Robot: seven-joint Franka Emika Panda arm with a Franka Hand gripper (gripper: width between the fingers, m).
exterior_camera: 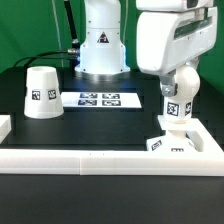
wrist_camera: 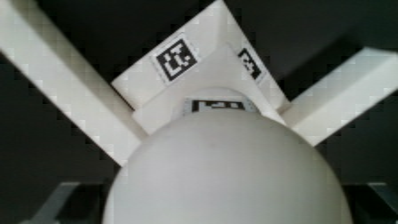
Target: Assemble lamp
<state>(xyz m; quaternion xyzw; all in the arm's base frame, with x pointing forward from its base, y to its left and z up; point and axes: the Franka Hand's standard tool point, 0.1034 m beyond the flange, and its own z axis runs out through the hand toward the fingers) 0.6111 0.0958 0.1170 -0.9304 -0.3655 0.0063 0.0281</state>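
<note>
– Lamp parts, starting from the exterior view's left: what comes first?
– The shade (exterior_camera: 44, 92). It stands wide end down near the table's (exterior_camera: 120, 125) left edge, with a tag on its side, well apart from the other parts.
– And in the middle?
– The marker board (exterior_camera: 98, 99) lies flat toward the far edge, just in front of the arm's pedestal (exterior_camera: 100, 45).
– Then the exterior view's right?
– The bulb (exterior_camera: 178, 106) is upright, and the fingers (exterior_camera: 168, 90) are set wide on its sides. The wrist view looks straight down on its round top. The base (exterior_camera: 168, 143) sits directly beneath it, by the table's near right corner, nearest the exterior camera.
– Do bulb and base touch?
– In the exterior view the bulb's lower end meets the base's top. I cannot tell whether it is fully seated.
– What lies around the base?
– White bars. A long front bar (exterior_camera: 90, 160) runs along the near edge and a side bar (exterior_camera: 208, 140) lies at the right edge. In the wrist view the base, tags up, is tucked into the angle where the two bars meet, touching both.
</note>
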